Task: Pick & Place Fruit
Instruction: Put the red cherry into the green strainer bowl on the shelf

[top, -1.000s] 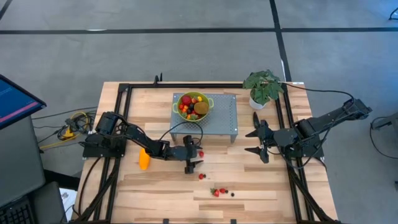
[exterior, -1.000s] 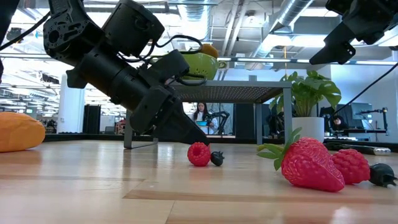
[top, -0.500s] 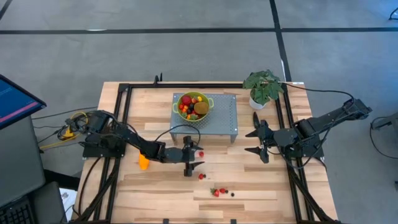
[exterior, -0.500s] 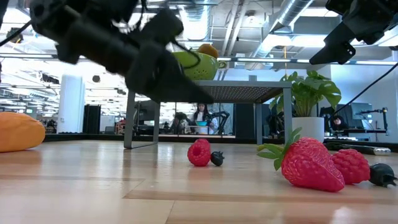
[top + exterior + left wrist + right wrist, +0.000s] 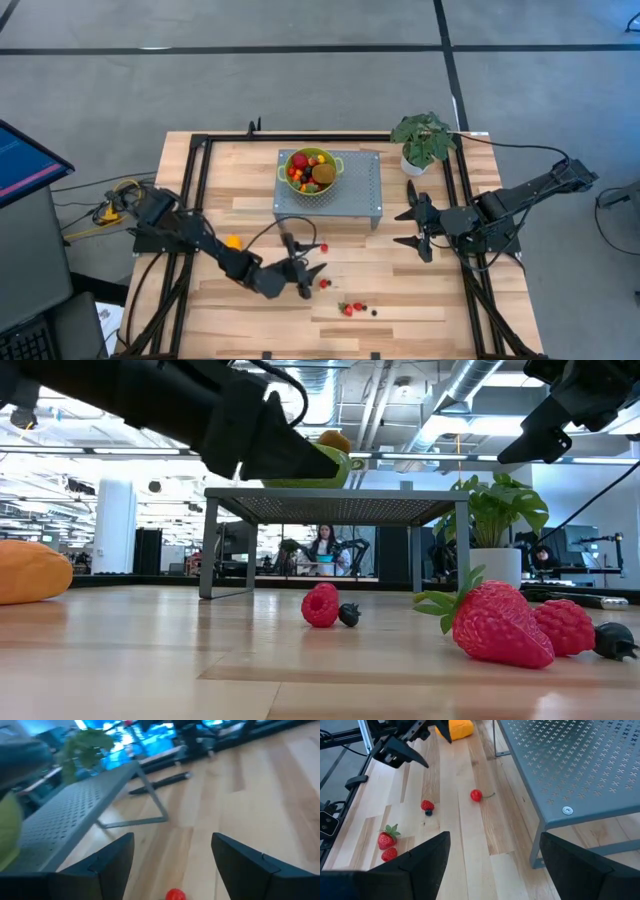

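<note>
- My left gripper (image 5: 305, 272) hangs above the table (image 5: 420, 300) in front of the rack (image 5: 355, 195), fingers (image 5: 112, 862) spread and holding nothing.
- Just beside its tips lies a raspberry (image 5: 324, 284) with a dark berry (image 5: 348, 614) touching it (the low view shows the pair best).
- A cherry (image 5: 323, 247) sits nearer the rack.
- A strawberry, another raspberry and two more dark berries (image 5: 375, 310) lie toward the table's front edge.
- The orange fruit (image 5: 232, 241) rests behind my left arm.
- The green bowl (image 5: 296, 179) on the rack holds mixed fruit, a kiwi (image 5: 323, 173) among them.
- My right gripper (image 5: 415, 228) waits open, near the plant (image 5: 424, 138).
</note>
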Robot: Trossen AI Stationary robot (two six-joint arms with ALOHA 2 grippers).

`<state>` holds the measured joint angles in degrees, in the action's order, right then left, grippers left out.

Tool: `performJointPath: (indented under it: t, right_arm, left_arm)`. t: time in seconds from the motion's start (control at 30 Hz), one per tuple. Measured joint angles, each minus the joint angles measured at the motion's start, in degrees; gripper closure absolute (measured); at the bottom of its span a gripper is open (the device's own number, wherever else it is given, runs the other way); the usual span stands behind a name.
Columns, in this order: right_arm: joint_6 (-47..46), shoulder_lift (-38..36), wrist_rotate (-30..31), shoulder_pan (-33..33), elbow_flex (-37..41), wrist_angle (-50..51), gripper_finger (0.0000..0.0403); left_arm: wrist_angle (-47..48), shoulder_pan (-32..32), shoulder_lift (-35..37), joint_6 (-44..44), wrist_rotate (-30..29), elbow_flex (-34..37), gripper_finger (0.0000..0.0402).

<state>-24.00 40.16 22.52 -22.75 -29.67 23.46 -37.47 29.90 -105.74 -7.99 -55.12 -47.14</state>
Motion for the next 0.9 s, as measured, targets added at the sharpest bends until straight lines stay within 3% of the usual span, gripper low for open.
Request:
performJointPath:
  t: [0.17, 0.33, 0.6, 0.9]
  right_arm:
    - [0.0, 0.0, 0.0, 0.0, 0.0, 0.0, 0.0101]
    - [0.0, 0.0, 0.0, 0.0, 0.0, 0.0, 0.0101]
    - [0.0, 0.0, 0.0, 0.0, 0.0, 0.0, 0.0101]
    - [0.0, 0.0, 0.0, 0.0, 0.0, 0.0, 0.0101]
  left_arm:
    - [1.3, -0.6, -2.7, 8.3, -7.5, -0.8, 0.0152]
    - [7.9, -2.7, -2.9, 19.3, -1.9, -0.8, 0.0160]
    - [9.0, -7.4, -3.0, 23.8, 9.5, -0.8, 0.0163]
    - [9.0, -8.9, -10.3, 26.3, 11.2, -0.7, 0.0165]
